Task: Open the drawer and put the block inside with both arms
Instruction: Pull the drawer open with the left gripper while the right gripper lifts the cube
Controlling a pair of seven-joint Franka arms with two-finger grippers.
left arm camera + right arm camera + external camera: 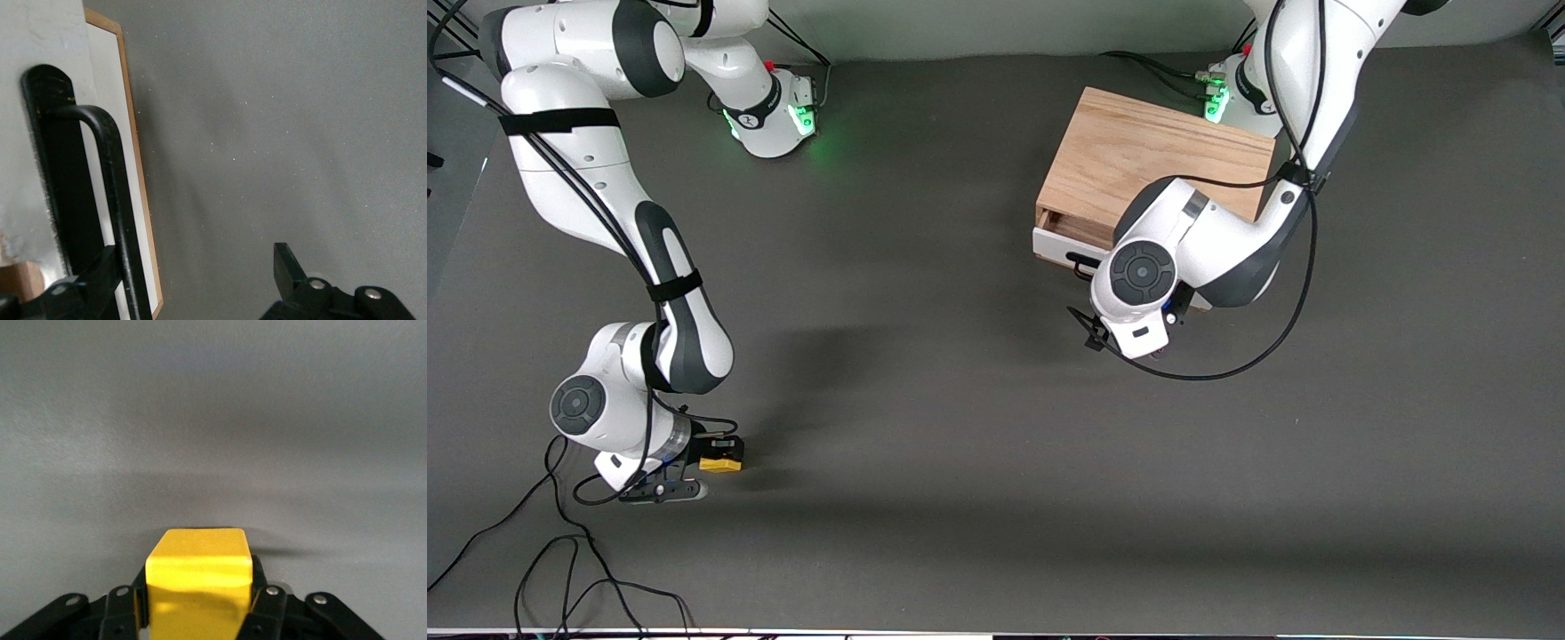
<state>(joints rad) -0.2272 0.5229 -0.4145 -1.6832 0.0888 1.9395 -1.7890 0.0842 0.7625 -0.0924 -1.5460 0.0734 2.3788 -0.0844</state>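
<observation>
From the front, a dark grey mat (pixel 960 400) covers the table; the cabinet (pixel 1156 164) has its drawer (pixel 1063 244) slightly open. Left wrist: the left gripper (pixel 200 280) stands open around the handle (pixel 110 193). Right wrist: the right gripper (pixel 199 600) clamps the block (pixel 199 577) over bare mat.

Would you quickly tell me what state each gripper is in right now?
Left gripper: open, one finger hooked inside the drawer's handle.
Right gripper: shut on the block, low over the table.
</observation>
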